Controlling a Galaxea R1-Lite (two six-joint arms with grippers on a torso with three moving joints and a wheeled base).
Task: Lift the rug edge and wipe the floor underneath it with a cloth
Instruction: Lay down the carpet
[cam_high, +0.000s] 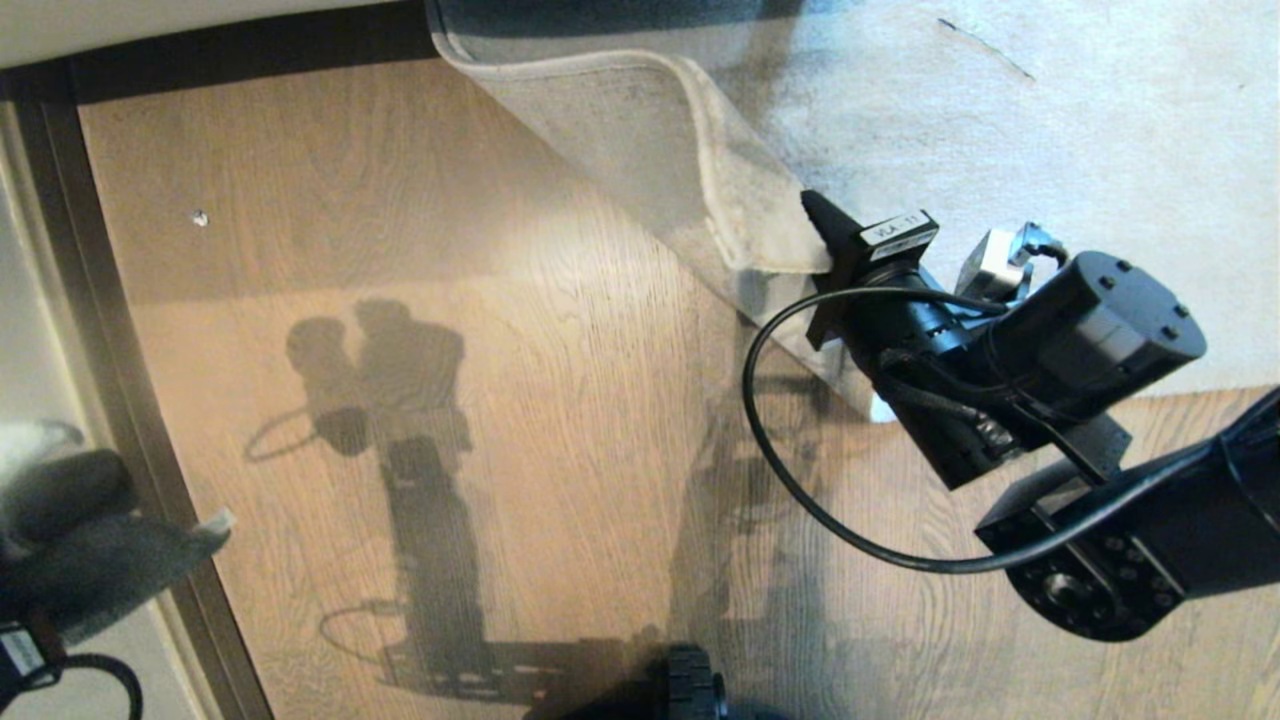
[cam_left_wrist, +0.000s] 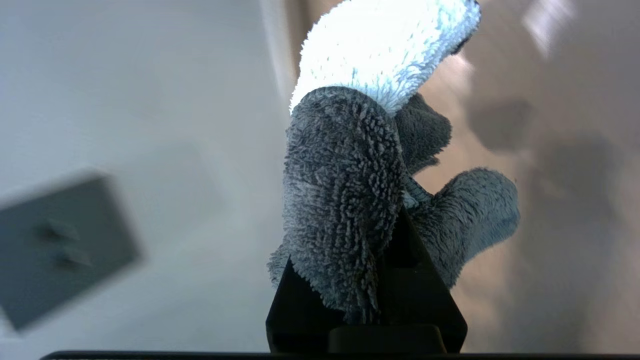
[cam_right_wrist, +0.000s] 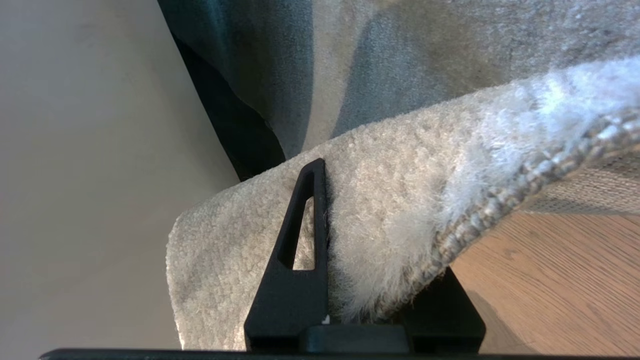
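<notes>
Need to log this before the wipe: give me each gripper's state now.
Left gripper: shut on the fluffy white-and-dark-grey cloth, off to the robot's left.
Right gripper: shut on the light grey short-pile rug edge, lifted off the floor.

Skirting strip (cam_high: 120, 380): dark brown, down the left side and across the upper left of the head view.
Wall (cam_high: 150, 25): pale, upper left corner.
Small pale speck (cam_high: 200, 217): upper left, lying alone.
Grey plate (cam_left_wrist: 60, 250): blurred, lower left of the left wrist view.

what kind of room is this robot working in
Probably a room in a home, such as a living room or bedroom. The floor is light wood planks, a pale grey rug lies on it, a dark skirting strip runs along the wall, and a wall socket shows.
</notes>
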